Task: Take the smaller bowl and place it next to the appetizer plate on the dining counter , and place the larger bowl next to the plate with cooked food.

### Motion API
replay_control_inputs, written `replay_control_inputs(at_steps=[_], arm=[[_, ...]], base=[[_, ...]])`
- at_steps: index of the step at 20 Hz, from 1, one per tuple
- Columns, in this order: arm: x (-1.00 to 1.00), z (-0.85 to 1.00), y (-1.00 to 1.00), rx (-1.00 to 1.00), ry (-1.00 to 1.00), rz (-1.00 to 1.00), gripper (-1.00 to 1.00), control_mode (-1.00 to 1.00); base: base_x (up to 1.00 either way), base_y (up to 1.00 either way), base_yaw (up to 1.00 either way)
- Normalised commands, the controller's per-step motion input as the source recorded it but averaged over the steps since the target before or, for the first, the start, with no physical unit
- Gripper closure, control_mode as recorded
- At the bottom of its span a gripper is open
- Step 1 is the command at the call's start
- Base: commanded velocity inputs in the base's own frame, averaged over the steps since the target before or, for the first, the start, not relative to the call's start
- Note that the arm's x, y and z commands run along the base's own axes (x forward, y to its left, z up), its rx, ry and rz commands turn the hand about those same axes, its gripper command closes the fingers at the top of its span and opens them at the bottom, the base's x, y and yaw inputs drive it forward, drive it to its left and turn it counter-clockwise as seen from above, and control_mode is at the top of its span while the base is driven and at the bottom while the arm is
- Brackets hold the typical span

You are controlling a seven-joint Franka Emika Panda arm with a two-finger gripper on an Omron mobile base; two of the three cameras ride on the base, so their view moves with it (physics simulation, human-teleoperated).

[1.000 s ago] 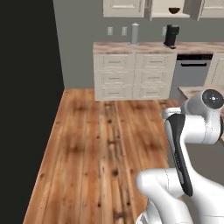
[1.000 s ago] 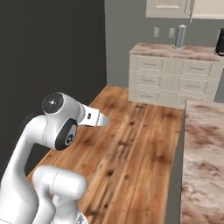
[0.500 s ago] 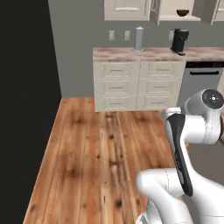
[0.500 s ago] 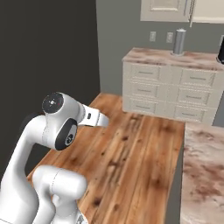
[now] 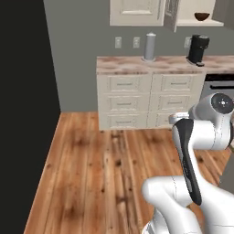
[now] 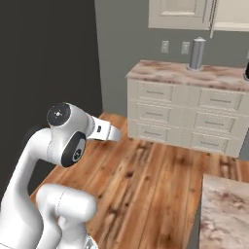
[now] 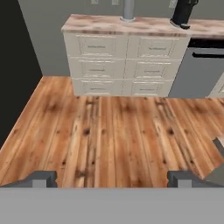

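**Transit phase: no bowl in hand, nothing placed yet**

Tool (image 7: 111,179): the hand view showed the two tips set wide apart at the bottom of the frame, bare floor between them. Nothing gripped.

Task things: a small dark bowl (image 5: 202,16) sat on an open upper shelf (image 5: 196,23) at the far wall, above the coffee machine (image 5: 198,49). Too small to tell whether it was the smaller or the larger one; by its dark colour it was probably the smaller. No second bowl could be made out. A corner of the marbled table (image 6: 224,210) showed at the lower right of the right base view; the part visible carried nothing, so the plates lay elsewhere on it.

Progress (judgement): at the start. Neither bowl had been picked up or delivered. Left to do: reach the shelf, grasp one bowl, carry it to its plate, then do the same with the other.

Room to move: wide plank floor (image 5: 105,173) lay open between the base and the wall counter (image 5: 151,64). A grey canister (image 5: 149,46) and the coffee machine stood on that counter, under the shelf. A cabinet door (image 5: 172,13) stood ajar just left of the shelf; it and the shelf edge looked the likeliest things to strike on a high reach. The table corner sat close on the right.
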Motion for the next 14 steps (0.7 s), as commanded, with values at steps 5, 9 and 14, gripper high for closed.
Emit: replay_control_inputs(at_steps=[5, 9, 14], arm=[[0.0, 0.0, 0.0, 0.0, 0.0, 0.0, -1.0, 1.0], [0.0, 0.0, 0.0, 0.0, 0.0, 0.0, -1.0, 1.0], [0.0, 0.0, 0.0, 0.0, 0.0, 0.0, -1.0, 1.0]], base=[[1.0, -0.32, 0.0], [1.0, -0.37, 0.0], [1.0, -0.43, 0.0]])
